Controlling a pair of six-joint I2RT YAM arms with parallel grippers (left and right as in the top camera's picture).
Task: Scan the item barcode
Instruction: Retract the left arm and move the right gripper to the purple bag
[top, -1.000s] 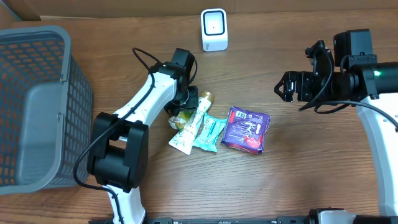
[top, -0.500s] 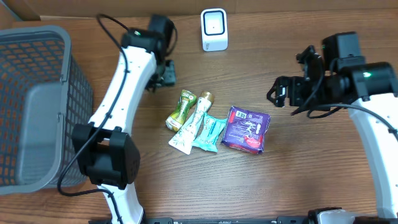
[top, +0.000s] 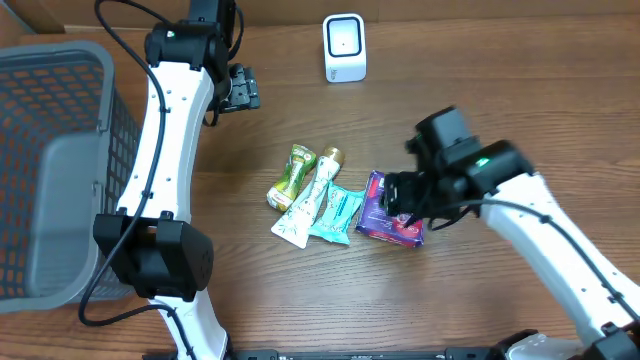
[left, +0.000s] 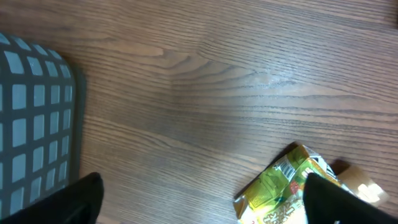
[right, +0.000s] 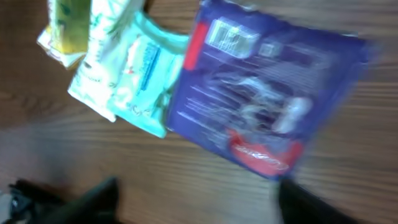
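- The wooden bench (top: 480, 60) carries everything.
- A grey mesh basket (top: 60, 150) stands at its left edge, well apart from the packets.
- The left arm (top: 165, 130) reaches toward the far side. The left pincer (top: 243, 88) hangs over bare wood between the basket and the white scanner (top: 344, 47). It is spread wide, its dark fingertips (left: 74, 199) far apart in the wrist view with nothing between them.
- The right arm (top: 540, 225) stretches in from the right. The right pincer (top: 400, 195) hangs over the purple packet (right: 261, 93). It is spread and nothing shows between the tips. The blur hides whether it touches the packet.
- The purple packet lies flat near the middle of the bench, at the right end of the row of packets, printed face up.
- The white scanner stands at the far edge, well apart from the packets.
- A white-and-green sachet (top: 310, 205) lies slanted, overlapping a teal sachet (top: 337, 213) that touches the purple packet's left edge.
- A green-and-gold packet (top: 290, 175) lies at the left end, against the white-and-green sachet.
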